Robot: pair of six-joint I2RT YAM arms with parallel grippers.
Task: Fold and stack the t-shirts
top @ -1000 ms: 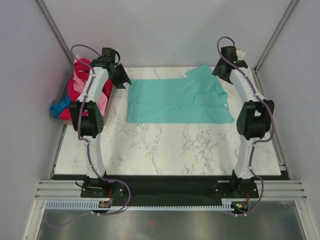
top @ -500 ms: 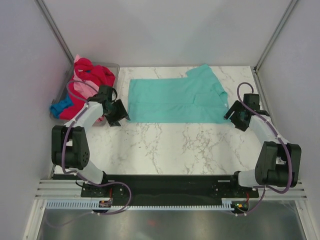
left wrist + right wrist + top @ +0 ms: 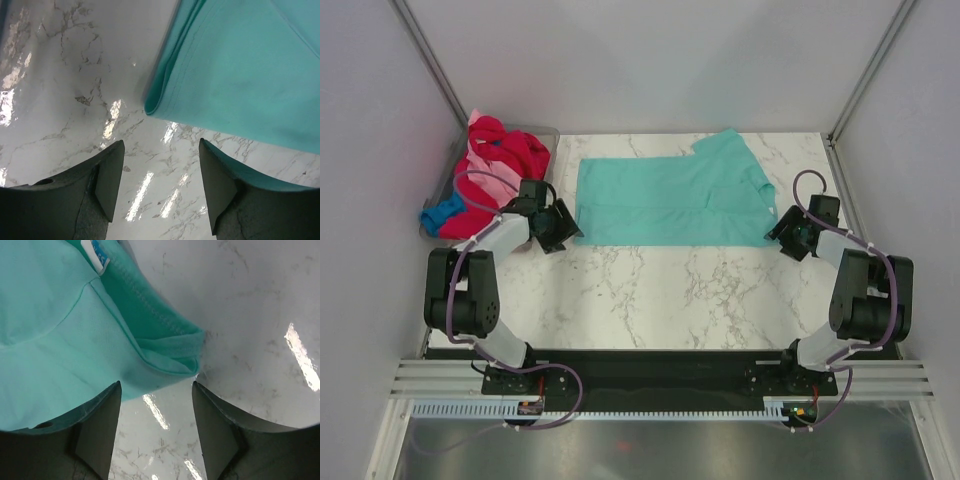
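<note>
A teal t-shirt [image 3: 670,200] lies folded lengthwise across the far half of the marble table. My left gripper [image 3: 563,232] is open and empty, low over the table just short of the shirt's near left corner [image 3: 152,107]. My right gripper [image 3: 783,238] is open and empty, just short of the shirt's near right corner [image 3: 187,357]. In each wrist view the folded corner lies beyond the fingertips, apart from them. A heap of crimson red, light pink and blue shirts [image 3: 495,160] fills the tub at the far left.
The grey translucent tub [image 3: 542,132] stands at the table's far left corner. Grey walls close in the left, right and back. A black strip [image 3: 650,352] runs along the table's near edge by the arm bases.
Both arms pulled back from the shirt's far corners and came down to its near corners. In the last half second each gripper closed in slightly on its corner. The shirt lies as it did before.
</note>
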